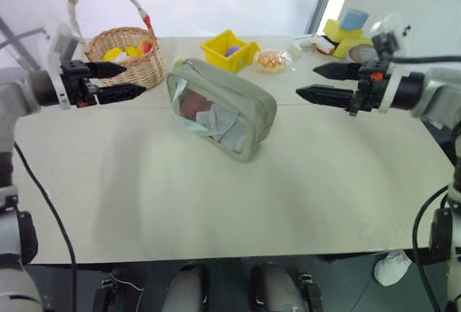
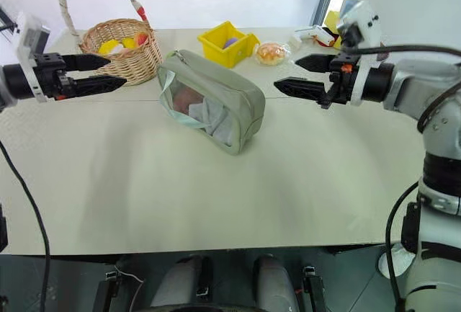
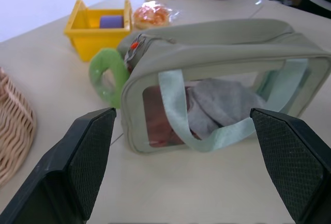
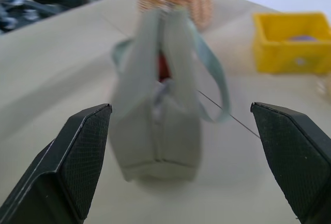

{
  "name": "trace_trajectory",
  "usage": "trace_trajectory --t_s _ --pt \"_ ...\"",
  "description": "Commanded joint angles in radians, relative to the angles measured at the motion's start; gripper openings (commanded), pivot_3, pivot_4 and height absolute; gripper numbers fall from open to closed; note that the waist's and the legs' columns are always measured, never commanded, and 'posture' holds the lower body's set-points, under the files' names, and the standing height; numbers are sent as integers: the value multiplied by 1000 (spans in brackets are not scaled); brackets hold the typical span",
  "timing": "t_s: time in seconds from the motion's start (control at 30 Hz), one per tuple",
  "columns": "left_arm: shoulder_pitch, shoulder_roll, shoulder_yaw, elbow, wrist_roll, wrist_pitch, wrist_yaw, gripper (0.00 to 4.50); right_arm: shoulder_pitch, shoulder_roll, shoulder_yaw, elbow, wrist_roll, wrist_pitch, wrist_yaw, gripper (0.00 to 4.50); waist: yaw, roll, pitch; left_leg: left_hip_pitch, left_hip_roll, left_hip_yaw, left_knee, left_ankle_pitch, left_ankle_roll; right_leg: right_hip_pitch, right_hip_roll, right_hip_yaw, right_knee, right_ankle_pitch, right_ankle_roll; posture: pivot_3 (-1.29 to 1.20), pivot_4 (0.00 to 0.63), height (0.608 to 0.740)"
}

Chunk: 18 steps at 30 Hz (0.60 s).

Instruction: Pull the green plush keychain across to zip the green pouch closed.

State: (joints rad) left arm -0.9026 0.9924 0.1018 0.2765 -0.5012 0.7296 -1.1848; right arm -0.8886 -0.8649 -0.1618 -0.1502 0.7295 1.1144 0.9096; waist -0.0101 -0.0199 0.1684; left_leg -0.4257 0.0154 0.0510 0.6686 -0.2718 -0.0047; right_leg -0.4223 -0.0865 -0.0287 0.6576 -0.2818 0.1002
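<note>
The green pouch [image 1: 223,110] stands angled in the middle of the table, its clear window facing the front with a mint ribbon strap [image 3: 176,105] across it. The green plush keychain [image 3: 106,74] hangs at the pouch's end nearest the basket, by the zipper's end. My left gripper [image 1: 133,81] hovers open to the left of the pouch, pointing toward it. On the pouch's other side my right gripper [image 1: 306,81] hovers open, pointing back at it. Both are apart from the pouch and hold nothing.
A wicker basket [image 1: 126,56] with toys stands behind my left gripper. A yellow bin [image 1: 229,49] and a wrapped bun [image 1: 271,60] sit behind the pouch. More objects [image 1: 349,31] crowd the back right corner. The table's front edge [image 1: 216,258] runs below.
</note>
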Motion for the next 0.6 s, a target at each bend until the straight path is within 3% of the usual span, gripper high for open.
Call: trace_trajectory --t_s 0.03,0.3,0.6 --pt "-32 11 4 11 21 -33 -16 4441 -12 0 16 9 -13 -19 -12 4481 -2 0 0 0 0 0 0 0 0 -1 0 0 0 0 0 0 150 739" --pt "-27 0 24 -1 35 -44 14 4441 -44 12 45 -8 -17 -20 -39 4481 -2 0 0 -1 0 0 0 0 0 -2 0 0 2 0 0 0 150 739" --pt "150 -1 126 -286 -79 104 89 4441 -214 384 194 -55 -98 70 -391 4481 -11 0 0 -1 2 0 0 3 -6 -5 -1 1 5 0 0 0 150 739"
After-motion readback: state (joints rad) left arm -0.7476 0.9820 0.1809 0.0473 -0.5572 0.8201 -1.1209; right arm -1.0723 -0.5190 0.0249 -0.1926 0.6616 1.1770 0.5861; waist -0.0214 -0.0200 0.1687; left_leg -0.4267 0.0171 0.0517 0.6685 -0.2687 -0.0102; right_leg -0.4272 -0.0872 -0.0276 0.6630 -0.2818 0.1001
